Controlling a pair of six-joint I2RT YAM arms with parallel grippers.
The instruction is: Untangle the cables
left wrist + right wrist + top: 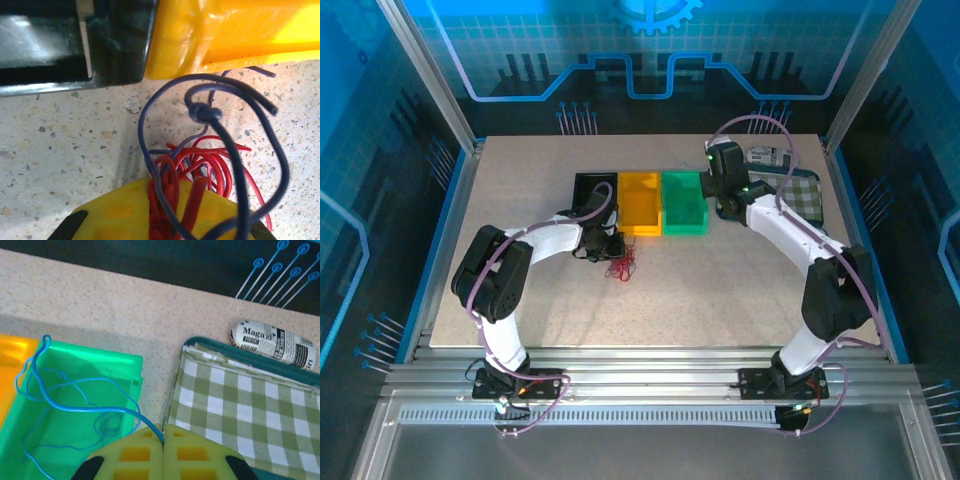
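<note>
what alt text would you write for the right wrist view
The yellow right gripper is shut on a thin blue cable that loops across a green bin at the frame's left. At the frame's right lies a green-and-white checked tray, with a rolled magazine beyond it on the speckled table.

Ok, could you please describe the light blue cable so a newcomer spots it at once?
Find the three bins mid-table; take the green bin at their right end. The light blue cable loops inside it, up into the shut right claw. Unlike the red and dark blue cables in the left claw, it is sky blue.
</note>
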